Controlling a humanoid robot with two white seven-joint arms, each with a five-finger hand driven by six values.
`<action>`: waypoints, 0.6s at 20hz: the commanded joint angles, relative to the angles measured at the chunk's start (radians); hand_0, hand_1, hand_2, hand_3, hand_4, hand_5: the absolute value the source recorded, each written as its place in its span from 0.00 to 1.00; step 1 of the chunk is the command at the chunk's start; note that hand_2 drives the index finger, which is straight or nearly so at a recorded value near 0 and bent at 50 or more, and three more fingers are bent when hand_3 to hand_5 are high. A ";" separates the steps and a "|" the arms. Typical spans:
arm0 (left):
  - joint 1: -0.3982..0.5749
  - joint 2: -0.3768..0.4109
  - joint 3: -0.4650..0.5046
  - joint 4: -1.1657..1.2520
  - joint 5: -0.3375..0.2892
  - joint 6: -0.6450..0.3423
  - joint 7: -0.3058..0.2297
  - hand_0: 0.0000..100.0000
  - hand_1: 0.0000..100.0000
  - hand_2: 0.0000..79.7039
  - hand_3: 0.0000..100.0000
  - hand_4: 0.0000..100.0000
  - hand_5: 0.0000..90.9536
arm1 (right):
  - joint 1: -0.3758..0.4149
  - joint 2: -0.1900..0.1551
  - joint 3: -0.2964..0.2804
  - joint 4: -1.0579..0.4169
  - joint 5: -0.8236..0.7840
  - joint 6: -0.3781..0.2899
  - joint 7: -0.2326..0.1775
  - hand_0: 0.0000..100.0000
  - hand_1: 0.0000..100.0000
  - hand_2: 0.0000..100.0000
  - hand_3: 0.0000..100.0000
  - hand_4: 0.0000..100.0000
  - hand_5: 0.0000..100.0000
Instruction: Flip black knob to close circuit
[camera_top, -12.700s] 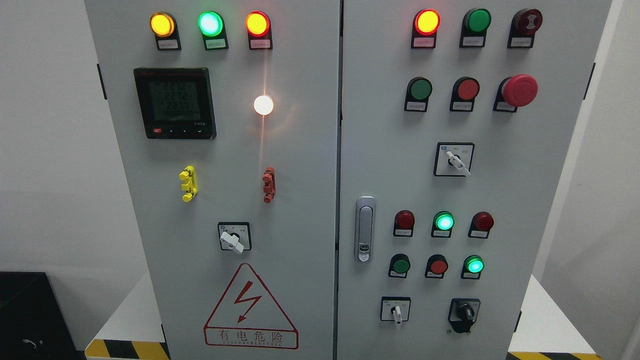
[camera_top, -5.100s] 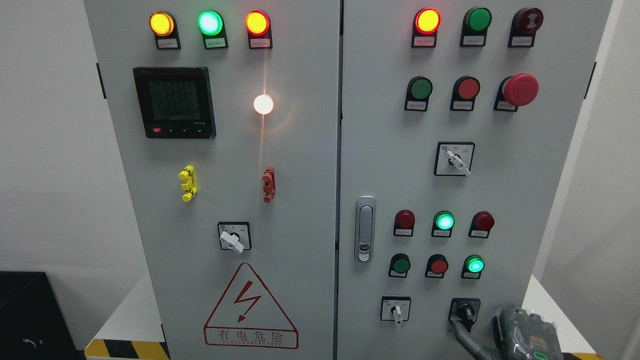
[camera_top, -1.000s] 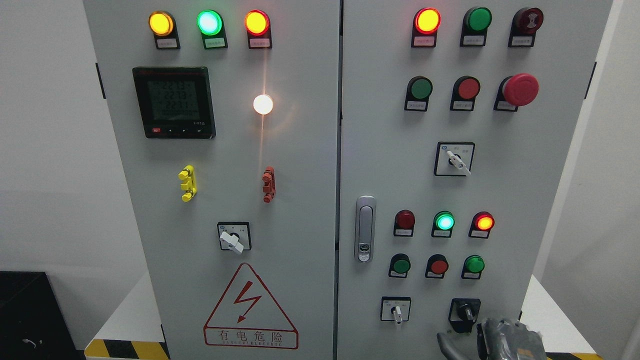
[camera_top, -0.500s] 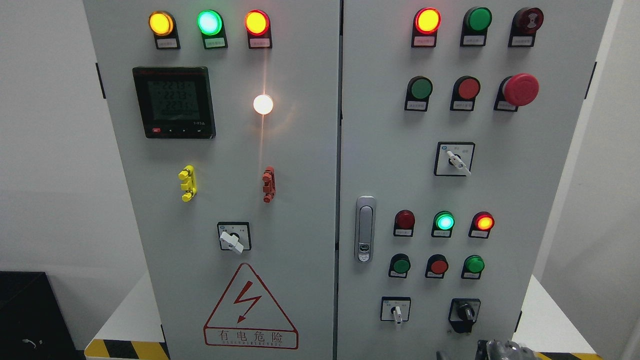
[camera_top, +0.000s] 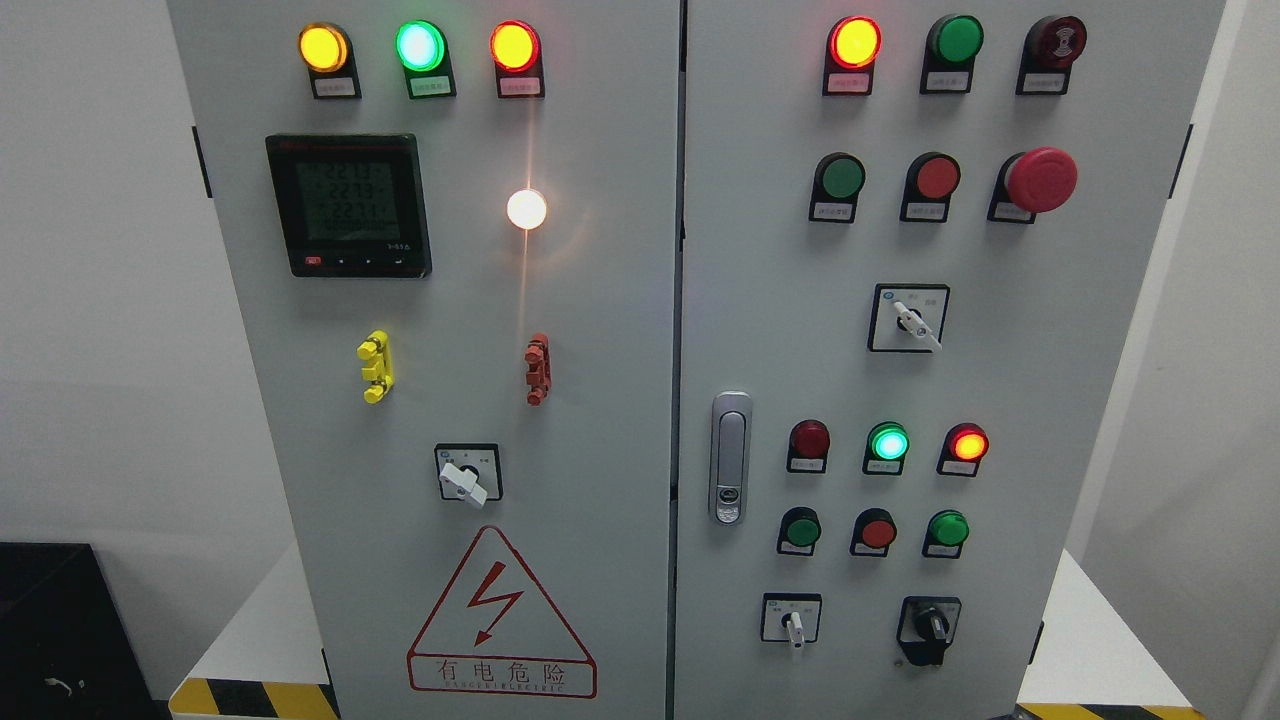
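Note:
The black knob (camera_top: 931, 628) sits at the lower right of the grey cabinet's right door (camera_top: 1000, 380), its handle pointing roughly upright. Above it, the red lamp (camera_top: 967, 443) at the right of the middle row glows, and the green lamp (camera_top: 889, 442) beside it is lit. The green lamp (camera_top: 948, 528) in the row below is dark. Neither of my hands shows anywhere in the head view.
A white-handled switch (camera_top: 793, 626) lies left of the knob, another (camera_top: 915, 322) higher up. A red mushroom button (camera_top: 1040, 180) juts out at upper right. The door latch (camera_top: 730, 458) is near the centre seam. White ledges flank the cabinet base.
My right hand has dropped away from the black knob and left the picture at the bottom. Compared with the oldest frames, the right red lamp is lit and the lower green lamp is off.

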 joint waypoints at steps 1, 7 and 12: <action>0.000 0.000 -0.001 -0.001 0.000 -0.001 -0.002 0.12 0.56 0.00 0.00 0.00 0.00 | 0.069 0.005 0.055 -0.050 -0.349 -0.019 -0.017 0.00 0.04 0.25 0.42 0.40 0.34; 0.000 0.000 0.001 0.001 0.000 -0.001 -0.003 0.12 0.56 0.00 0.00 0.00 0.00 | 0.113 0.005 0.091 -0.048 -0.411 -0.091 -0.001 0.00 0.02 0.18 0.35 0.31 0.23; 0.000 0.000 0.001 0.001 0.000 -0.001 -0.002 0.12 0.56 0.00 0.00 0.00 0.00 | 0.132 0.005 0.096 -0.050 -0.414 -0.120 0.063 0.00 0.00 0.10 0.22 0.18 0.09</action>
